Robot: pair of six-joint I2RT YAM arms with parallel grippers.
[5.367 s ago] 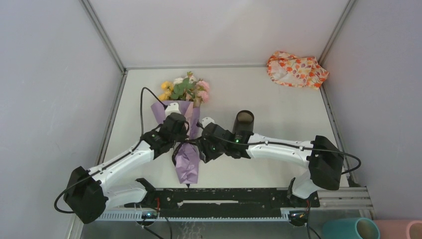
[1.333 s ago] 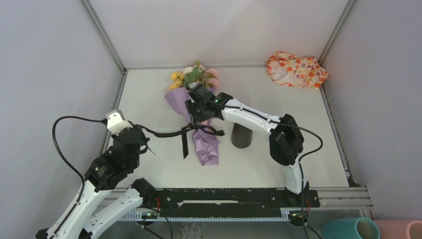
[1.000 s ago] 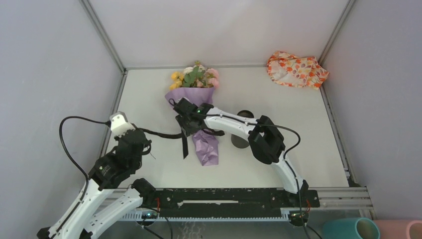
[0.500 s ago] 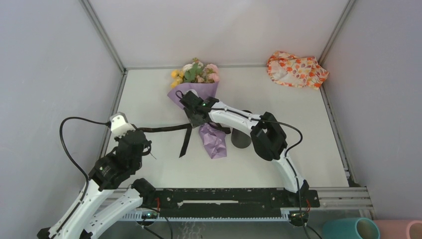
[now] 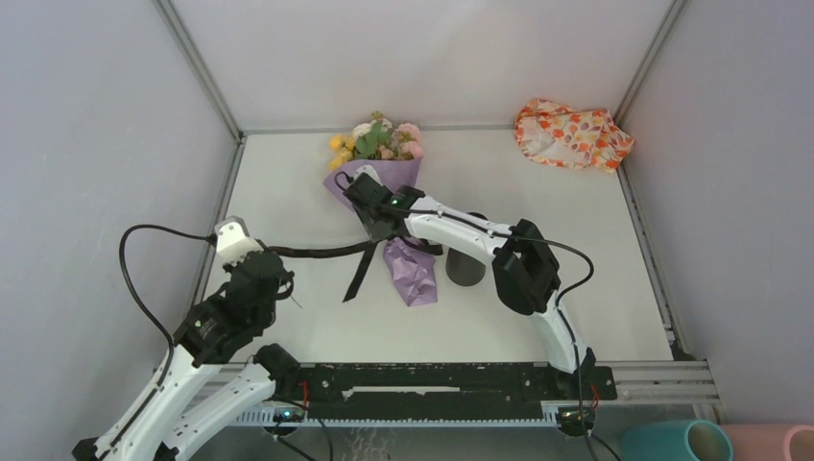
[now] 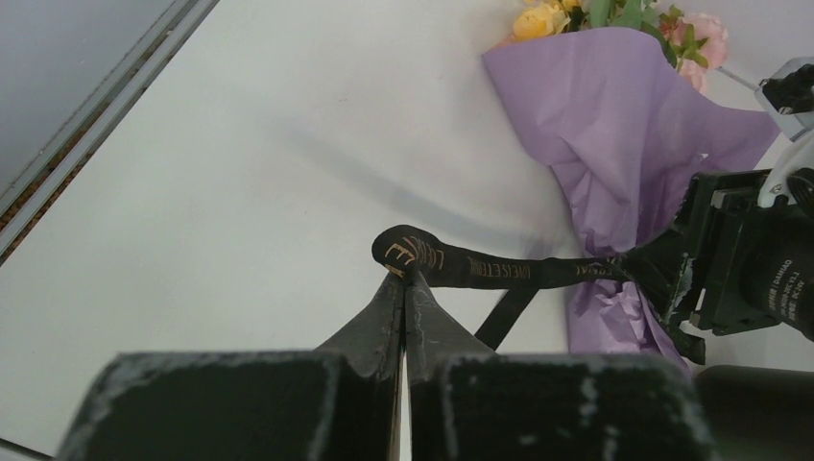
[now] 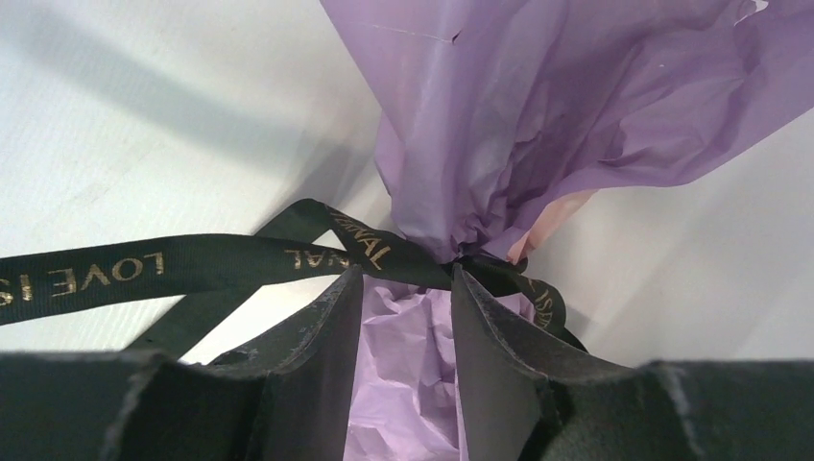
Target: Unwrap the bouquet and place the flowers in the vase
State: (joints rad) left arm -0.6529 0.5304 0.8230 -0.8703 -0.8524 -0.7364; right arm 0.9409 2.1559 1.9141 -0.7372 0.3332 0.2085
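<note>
The bouquet (image 5: 370, 181), a cone of purple paper (image 7: 538, 115), lies at the back middle of the table. Its flowers (image 5: 379, 140) point toward the far wall. My right gripper (image 5: 376, 223) is part open around the bouquet's tied neck, with crinkled purple paper between its fingers (image 7: 331, 322). A black ribbon (image 5: 322, 252) with gold lettering runs taut from that neck to my left gripper (image 5: 272, 257). The left gripper (image 6: 404, 279) is shut on the ribbon's folded end (image 6: 413, 252). A loose tail (image 5: 357, 279) hangs toward the front. The black vase (image 5: 467, 271) stands just right of the bouquet, partly hidden behind my right arm.
An orange-flowered cloth (image 5: 573, 133) lies crumpled in the back right corner. A teal cylinder (image 5: 677, 442) and a pink cylinder (image 5: 782, 442) sit off the table at the front right. Metal frame rails (image 5: 219, 221) edge the table on the left and right.
My right gripper has carried the bouquet a little toward the far wall and to the right, drawing the ribbon straighter. The left gripper has moved up and to the left, still holding the ribbon end.
</note>
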